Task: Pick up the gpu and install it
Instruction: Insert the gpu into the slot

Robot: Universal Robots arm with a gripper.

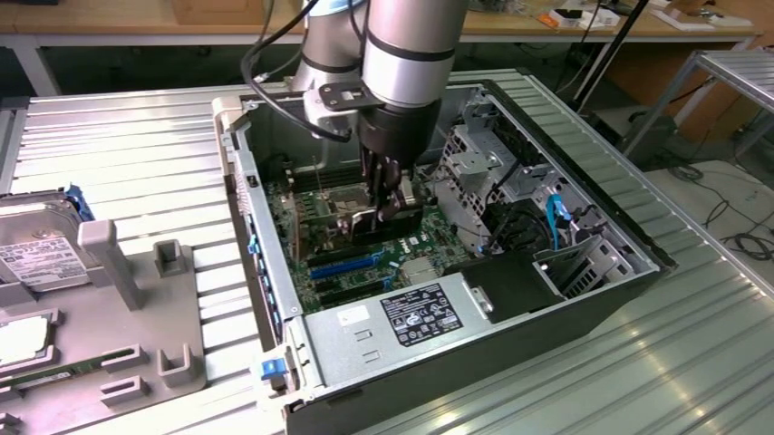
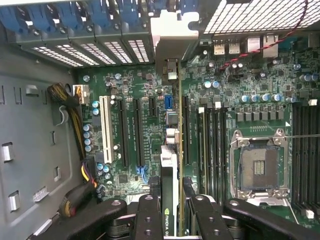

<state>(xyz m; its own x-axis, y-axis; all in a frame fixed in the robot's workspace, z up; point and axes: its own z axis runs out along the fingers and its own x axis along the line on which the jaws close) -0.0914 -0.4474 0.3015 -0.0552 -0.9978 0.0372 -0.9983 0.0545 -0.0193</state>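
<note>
The black gripper (image 2: pixel 172 212) is clenched on the thin green-and-black gpu (image 2: pixel 172 150) with a silver bracket, holding it on edge above the green motherboard (image 2: pixel 135 100) inside the open black computer case (image 1: pixel 604 299).

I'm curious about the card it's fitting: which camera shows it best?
The wrist view: the thin green-and-black graphics card with silver bracket stands edge-on between the tool's fingers, over the motherboard. In the exterior view the arm mostly hides it.

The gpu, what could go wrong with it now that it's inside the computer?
The gripper holds the gpu edge-on above the motherboard. If it comes down crooked, it may miss its slot and scrape nearby parts. Its silver bracket could also catch on the case's rear slot covers.
</note>
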